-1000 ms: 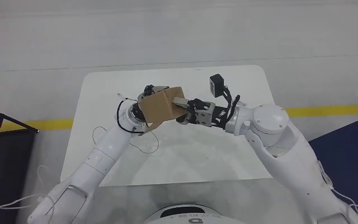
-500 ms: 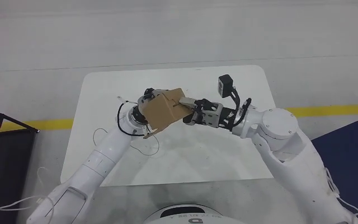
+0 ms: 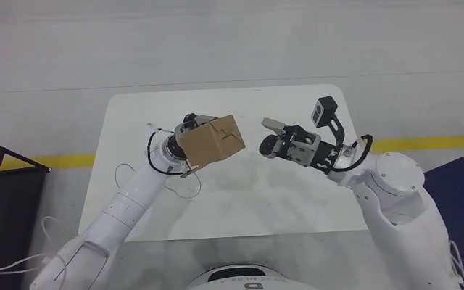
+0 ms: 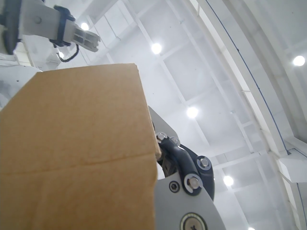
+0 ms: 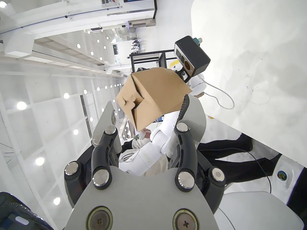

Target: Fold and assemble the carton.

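The left pincer (image 3: 187, 127) is closed on the brown carton (image 3: 214, 139), which is held tilted above the white table (image 3: 290, 210), with the flaps of one end folded together. The right pincer (image 3: 267, 137) is spread wide open and empty, near that folded end without touching it.

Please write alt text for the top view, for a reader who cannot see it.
The left claw holds a folded brown carton above the white table. The right claw, open, is beside the carton and does not touch it.
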{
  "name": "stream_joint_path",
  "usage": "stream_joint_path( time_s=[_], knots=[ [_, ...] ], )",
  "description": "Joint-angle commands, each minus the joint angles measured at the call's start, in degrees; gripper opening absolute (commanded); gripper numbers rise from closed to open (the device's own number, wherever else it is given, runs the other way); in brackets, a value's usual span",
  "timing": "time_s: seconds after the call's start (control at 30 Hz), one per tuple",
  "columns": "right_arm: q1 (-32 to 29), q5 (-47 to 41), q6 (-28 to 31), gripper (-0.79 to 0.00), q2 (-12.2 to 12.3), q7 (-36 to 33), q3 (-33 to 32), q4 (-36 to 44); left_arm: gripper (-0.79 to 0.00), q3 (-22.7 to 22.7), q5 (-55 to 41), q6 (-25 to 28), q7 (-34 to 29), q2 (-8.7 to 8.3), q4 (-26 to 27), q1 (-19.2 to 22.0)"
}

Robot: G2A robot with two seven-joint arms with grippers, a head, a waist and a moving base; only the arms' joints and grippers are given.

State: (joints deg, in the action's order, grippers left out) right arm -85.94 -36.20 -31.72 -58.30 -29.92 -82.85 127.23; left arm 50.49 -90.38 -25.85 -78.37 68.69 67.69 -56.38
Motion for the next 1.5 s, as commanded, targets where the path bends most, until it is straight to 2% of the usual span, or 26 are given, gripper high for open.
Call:
stream_joint_path(
  time_s=[0.0,0.2,0.3,0.4,0.53,0.63,0.77,0.83,0.87,0.97,1.0,1.03,1.17,1.23,1.3,1.4,1.47],
  knots=[
    [-1.83,-0.6,0.81,-0.252,0.1,0.36,-2.38,0.77,-0.785,0.31,12.67,-1.31,4.11,-1.06,-1.09,2.85],
    [-7.43,-2.3,2.63,-0.256,0.35,0.99,-9.76,2.97,-0.785,-0.23,44.3,-11.33,12.13,-4.42,3.42,10.91],
    [-10.55,-3.3,3.93,-0.256,0.35,0.97,-13.15,3.63,-0.785,-4.16,56.37,-15.39,15.32,-5.8,7.56,14.58],
    [-13.56,-4.09,5.2,-0.262,0.3,0.89,-15.78,4.09,-0.785,-13.85,65.54,-17.52,17.44,-7.08,9.77,19.21],
    [-17.38,-5.17,7.3,-0.271,0.12,0.77,-18.51,4.82,-0.785,-29.61,68.47,-18.96,18.87,-8.16,9.09,27.19],
    [-20.11,-5.72,8.66,-0.28,-0.03,0.51,-19.95,5.0,-0.785,-40.25,68.64,-20.24,20.15,-8.24,8.42,34.51],
    [-22.38,-6.43,10.06,-0.283,-0.21,-0.07,-20.92,5.0,-0.785,-40.75,69.91,-20.23,20.14,-7.02,9.16,36.52],
    [-22.99,-6.56,10.47,-0.286,-0.27,-0.31,-20.97,5.07,-0.413,-40.75,71.6,-19.91,19.81,-6.14,8.87,36.34],
    [-23.18,-6.65,10.61,-0.283,-0.3,-0.49,-20.84,5.08,0.0,-40.75,72.28,-19.39,19.29,-5.66,8.47,35.96],
    [-23.36,-6.91,10.64,-0.308,-0.36,-1.21,-19.95,4.96,0.0,-40.75,74.23,-17.83,17.73,-4.2,6.33,35.83],
    [-23.35,-6.72,10.46,-0.406,-0.35,-1.51,-19.42,4.9,0.0,-40.75,73.67,-17.37,17.27,-3.7,5.48,35.97],
    [-23.3,-6.75,10.39,-0.428,-0.37,-1.81,-18.79,4.8,0.0,-40.75,73.3,-17.27,17.17,-3.22,4.75,36.3],
    [-22.78,-6.55,10.39,-0.416,-0.42,-2.66,-16.21,3.91,0.0,-40.75,68.3,-17.38,17.28,-1.75,3.02,37.7],
    [-22.33,-6.29,10.57,-0.379,-0.46,-2.67,-15.26,3.56,0.0,-40.75,62.18,-17.85,17.76,-1.59,2.78,39.12],
    [-21.85,-6.18,10.42,-0.317,-0.47,-2.89,-14.27,3.54,0.0,-40.75,55.62,-18.34,18.26,-2.11,2.98,41.35],
    [-20.61,-4.82,8.93,-0.249,-0.38,-3.39,-12.61,3.59,0.0,-40.33,46.68,-18.39,18.33,-4.27,3.79,43.56],
    [-19.27,-4.04,8.03,-0.068,-0.33,-3.39,-11.45,3.57,0.0,-38.37,42.82,-18.24,18.19,-6.62,4.46,43.66]
  ],
)
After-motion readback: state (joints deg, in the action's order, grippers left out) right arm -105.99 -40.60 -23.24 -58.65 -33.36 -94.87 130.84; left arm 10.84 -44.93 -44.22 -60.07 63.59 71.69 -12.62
